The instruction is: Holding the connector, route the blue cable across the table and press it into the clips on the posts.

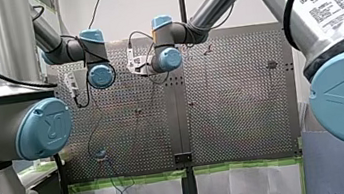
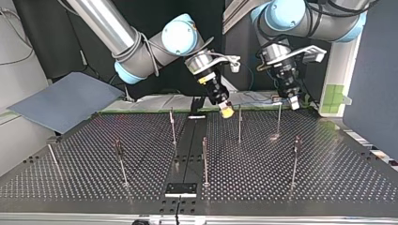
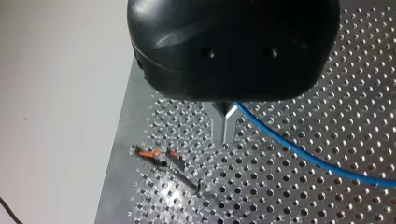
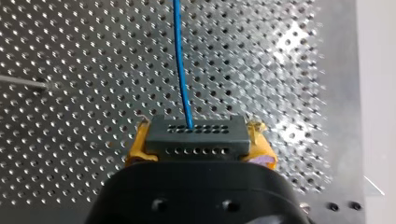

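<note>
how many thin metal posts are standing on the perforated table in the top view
7 thin metal posts. Far row: left, middle, right. Near row: far left, left, middle, right. Others may be hidden.

Robotics laboratory bench. Two industrial arms, my left arm and my right arm, the latter bearing a printed maker's label, flanked a perforated metal table set with thin upright posts. Green masking tape edged the table at six o'clock in the front view; a dark screen stood at three o'clock in the top view.
</note>
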Motion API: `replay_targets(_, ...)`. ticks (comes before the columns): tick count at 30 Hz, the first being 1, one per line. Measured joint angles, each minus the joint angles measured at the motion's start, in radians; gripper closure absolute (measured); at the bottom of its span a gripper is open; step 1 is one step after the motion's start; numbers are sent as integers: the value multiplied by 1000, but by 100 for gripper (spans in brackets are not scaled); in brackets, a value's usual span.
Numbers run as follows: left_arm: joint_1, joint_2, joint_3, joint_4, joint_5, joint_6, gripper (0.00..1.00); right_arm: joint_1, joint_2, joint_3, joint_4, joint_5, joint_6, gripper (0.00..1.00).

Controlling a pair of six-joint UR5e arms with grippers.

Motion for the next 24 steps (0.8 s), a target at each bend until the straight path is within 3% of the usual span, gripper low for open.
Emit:
replay_targets(8,62,-3,31,-27,50,5,100,4,43,-87,39,2,7,100)
replay_targets(24,100,-47,115,-70,84,-2,100,9,77,-223,82,-2,19,100)
